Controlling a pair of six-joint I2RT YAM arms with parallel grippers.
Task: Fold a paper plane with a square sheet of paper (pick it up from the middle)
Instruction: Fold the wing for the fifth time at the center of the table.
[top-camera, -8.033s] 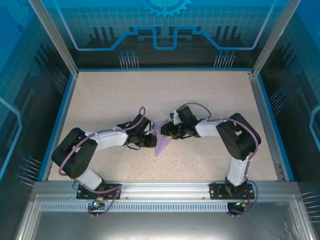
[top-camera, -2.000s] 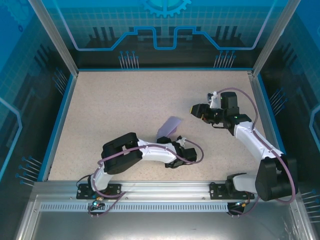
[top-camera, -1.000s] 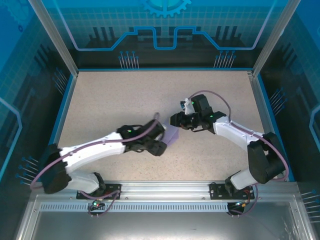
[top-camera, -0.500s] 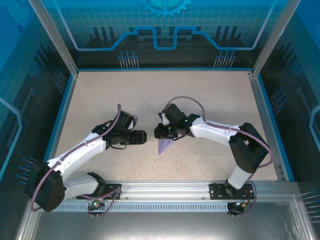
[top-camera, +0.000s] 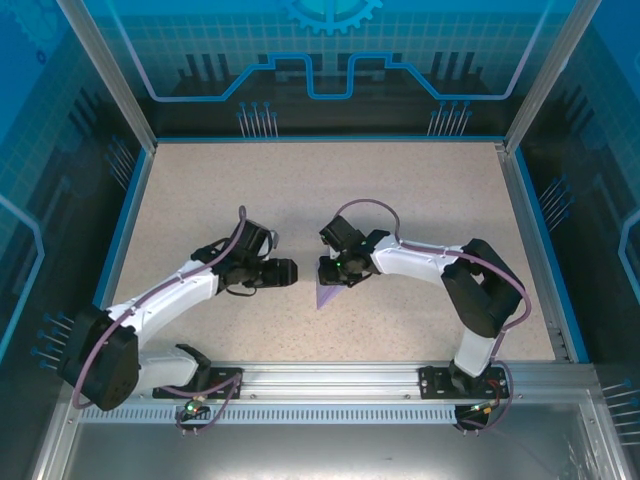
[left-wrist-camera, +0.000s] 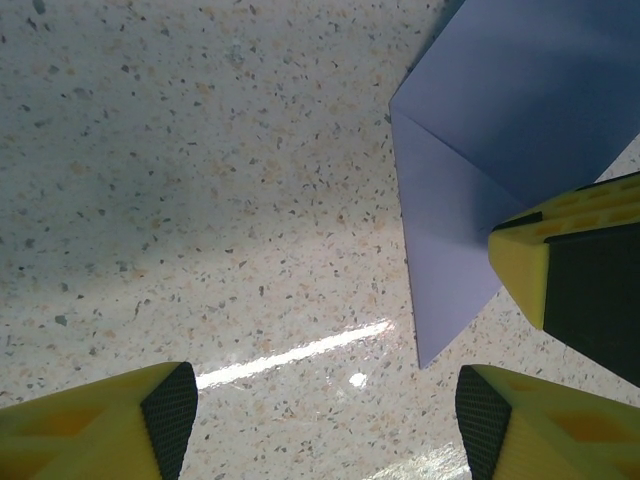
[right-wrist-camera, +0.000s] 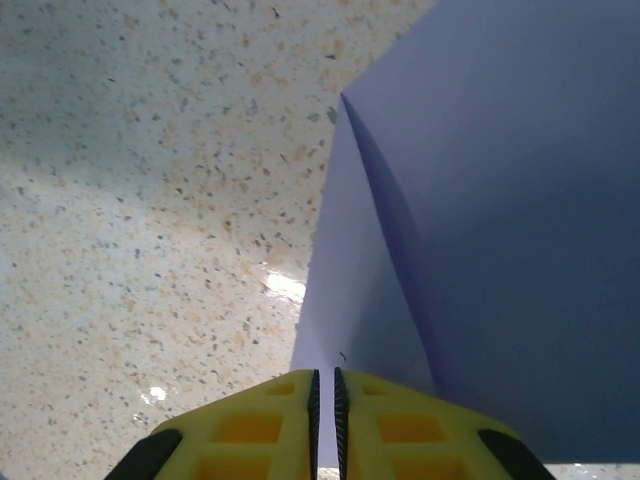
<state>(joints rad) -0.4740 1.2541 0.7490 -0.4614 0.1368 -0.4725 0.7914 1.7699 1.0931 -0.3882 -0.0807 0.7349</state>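
The right hand (right-wrist-camera: 323, 420) is pressed almost shut, with only a hairline slit left between its yellow fingers (right-wrist-camera: 250, 435). No fold of the paper plane (right-wrist-camera: 480, 200) appears to be nipped there. This hand is judged to be meant to steady the creased sheet while a flap is worked. The left hand (left-wrist-camera: 320, 430) is held wide open and empty, low over the bench (left-wrist-camera: 180, 150), just beside the plane's pointed tip, presumably so that an edge can be reached. From above, the lavender paper is found near the middle of the bench, partly under the right hand, with its point turned towards the arm bases.
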